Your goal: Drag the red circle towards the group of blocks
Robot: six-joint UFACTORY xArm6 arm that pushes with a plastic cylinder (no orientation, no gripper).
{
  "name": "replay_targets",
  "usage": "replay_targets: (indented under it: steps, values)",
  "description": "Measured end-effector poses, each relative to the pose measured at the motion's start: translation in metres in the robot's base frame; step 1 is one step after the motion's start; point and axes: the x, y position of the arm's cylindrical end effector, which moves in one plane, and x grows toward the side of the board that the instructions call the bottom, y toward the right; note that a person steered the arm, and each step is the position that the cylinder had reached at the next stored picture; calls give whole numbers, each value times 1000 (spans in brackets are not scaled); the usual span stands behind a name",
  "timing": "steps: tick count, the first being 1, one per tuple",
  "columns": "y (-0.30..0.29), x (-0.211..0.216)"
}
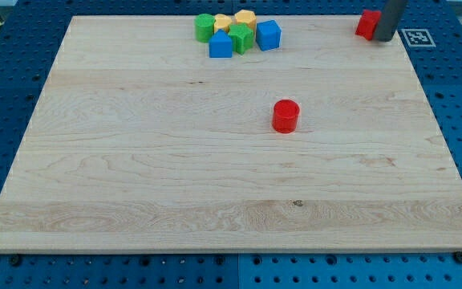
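Rod: upper part cut off by the view's top edge; only the lower section shows. My tip sits at the view's top right, well apart from the block group.

Red block by the rod: right side hidden behind the rod — shape cannot be told. Touching or just beside: cannot tell.

Group at top centre: yellow blocks partly hidden behind the green blocks and blue blocks in front — yellow shapes unclear.

Marker tag at the view's right: too small to read; its left edge is in view just right of the rod.
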Motion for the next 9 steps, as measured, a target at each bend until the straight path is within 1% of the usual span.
replay_targets:
  steps: [1,2,3,4,5,6,7,8,9]
  values:
    - [0,8]
    - [14,92]
    - [42,189]
    - [25,265]
    - [-53,277]
    - [-117,261]
    - [-119,256]
    - [-135,239]
    - [-152,239]
